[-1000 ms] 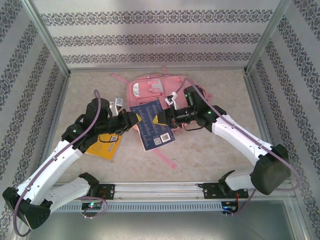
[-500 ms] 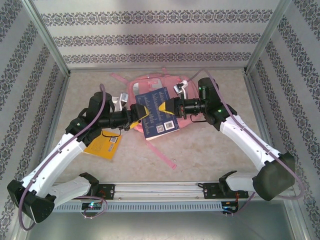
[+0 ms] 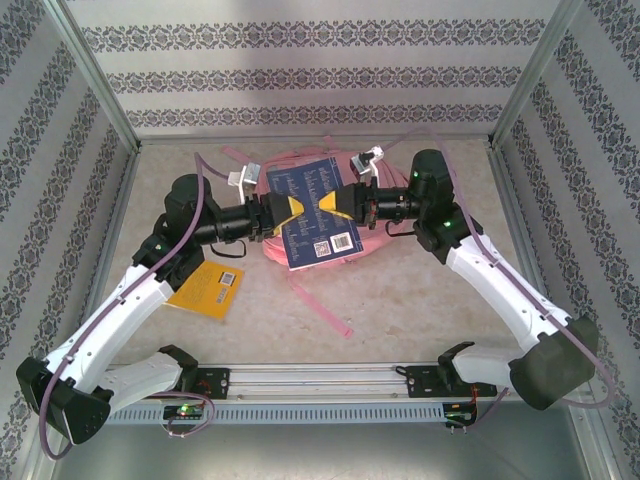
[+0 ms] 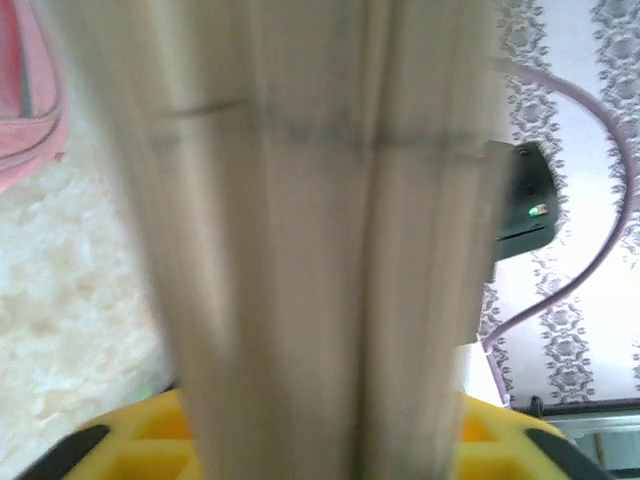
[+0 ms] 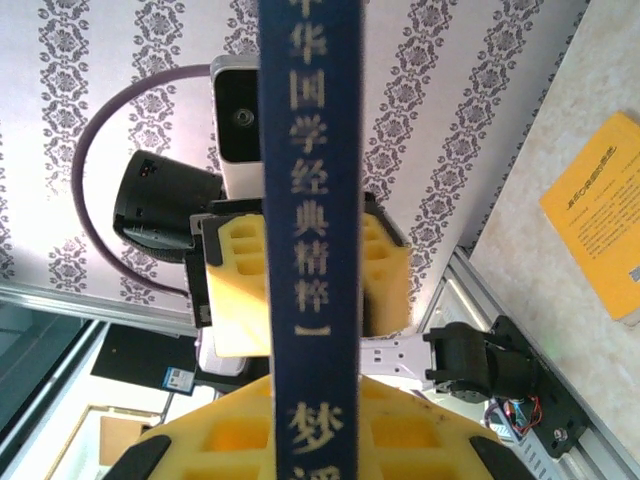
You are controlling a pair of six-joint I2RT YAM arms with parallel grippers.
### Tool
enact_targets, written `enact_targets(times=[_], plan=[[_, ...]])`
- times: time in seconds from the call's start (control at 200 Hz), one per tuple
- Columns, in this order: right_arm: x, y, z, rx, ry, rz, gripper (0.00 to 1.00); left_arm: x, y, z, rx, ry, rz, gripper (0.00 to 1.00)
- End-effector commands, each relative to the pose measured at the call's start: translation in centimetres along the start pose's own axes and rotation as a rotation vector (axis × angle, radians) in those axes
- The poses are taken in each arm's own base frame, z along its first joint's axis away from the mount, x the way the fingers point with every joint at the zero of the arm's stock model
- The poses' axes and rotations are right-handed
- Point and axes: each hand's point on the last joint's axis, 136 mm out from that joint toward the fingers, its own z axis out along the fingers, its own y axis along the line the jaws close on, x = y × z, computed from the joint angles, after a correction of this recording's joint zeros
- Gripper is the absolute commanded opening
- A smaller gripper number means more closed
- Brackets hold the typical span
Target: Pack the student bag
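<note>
Top external view: a blue book (image 3: 312,222) is held up off the surface (image 3: 430,300) betw. both tools, roughly at centre, w/ its printed cover and barcode turned upward. The left tool (image 3: 283,208) is closing on the book's left edge and the right tool (image 3: 332,205) is pinched on its right edge. The two arms are stretched toward each other, nearly in line. The student bag (image 3: 362,240) is laid flat directly under the book, toward the far middle of the surface, and is mostly covered by book and arms. A pink strap (image 3: 322,308) is trailed out toward the near side. A yellow book (image 3: 208,288) is laid flat at near left, under the left arm and apart from the bag.

Left wrist view: blurred page edges are seen up close betw. the yellow fingers (image 4: 140,445), and a bit of pink bag is seen at upper left.

Right wrist view: the book's blue spine w/ pale Chinese characters is clamped betw. the right tool's yellow pads (image 5: 200,440). The left tool's pads are closing on either face further along.
</note>
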Motion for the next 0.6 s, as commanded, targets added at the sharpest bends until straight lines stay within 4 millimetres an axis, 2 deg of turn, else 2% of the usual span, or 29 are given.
enact_targets(times=[0.0,0.01,0.055,0.11,0.16,0.245,0.33,0.595], plan=[[-0.4,2.4,-1.0,-0.014,-0.036,-0.091,0.00,-1.1,-3.6,-1.0,0.118,-0.059,0.092,0.12],[-0.5,2.3,-1.0,-0.008,-0.043,-0.092,0.02,-1.1,-3.6,-1.0,0.117,-0.063,0.094,0.10],[-1.1,1.7,-1.5,0.041,-0.092,-0.088,0.25,-1.6,-3.7,-1.1,0.108,-0.095,0.109,0.00],[-2.0,0.9,-2.4,0.111,-0.180,-0.086,0.53,-2.6,-3.4,-1.5,0.080,-0.161,0.119,0.00],[-2.7,0.9,-3.2,0.137,-0.271,-0.087,0.65,-3.7,-3.3,-2.1,0.065,-0.248,0.127,0.00],[-3.5,1.3,-4.3,0.115,-0.396,-0.076,0.77,-5.9,-3.6,-3.4,0.084,-0.410,0.119,0.00],[-3.9,1.4,-4.6,0.074,-0.491,-0.047,0.85,-7.4,-4.1,-3.9,0.123,-0.521,0.106,0.00],[-3.6,2.4,-1.2,-0.008,-0.502,-0.055,0.92,-9.3,-6.3,-2.1,0.196,-0.545,0.085,0.00]])
